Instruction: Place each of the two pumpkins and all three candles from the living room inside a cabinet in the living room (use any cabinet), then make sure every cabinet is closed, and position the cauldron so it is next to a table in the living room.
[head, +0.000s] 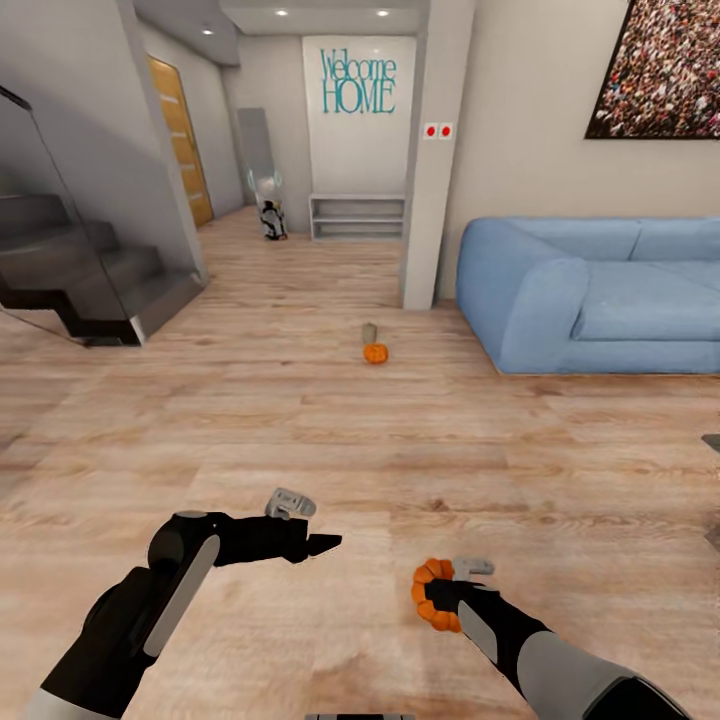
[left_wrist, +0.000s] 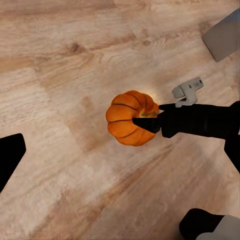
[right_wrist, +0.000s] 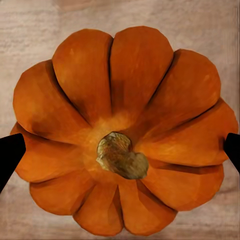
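Pumpkins are what I'm chasing here, and the room around them is big and open: pale wood plank floor (head: 300, 420) running from under my arms all the way to the far wall. A blue sofa (head: 590, 290) sits on the right, a dark staircase (head: 80, 280) with a glass side on the left, and a white pillar (head: 435, 150) stands between the sofa and the hallway. On the far wall there's a "Welcome HOME" sign (head: 358, 82) above a low white shelf bench (head: 357, 216), and a dark picture (head: 660, 65) hangs over the sofa.

My right gripper (head: 440, 592) is near me on the right, pinching one pumpkin (head: 432, 595) above the floor; in the right wrist view the pumpkin (right_wrist: 122, 132) is stem toward the camera with a fingertip (right_wrist: 10, 152) at each side. My left gripper (head: 318, 545) hangs over bare floor just beside it, fingers spread, nothing in them.

The second pumpkin (head: 375, 353) lies on the floor mid-room, left of the sofa, with a candle (head: 369, 333) upright just behind it, looks like touching.
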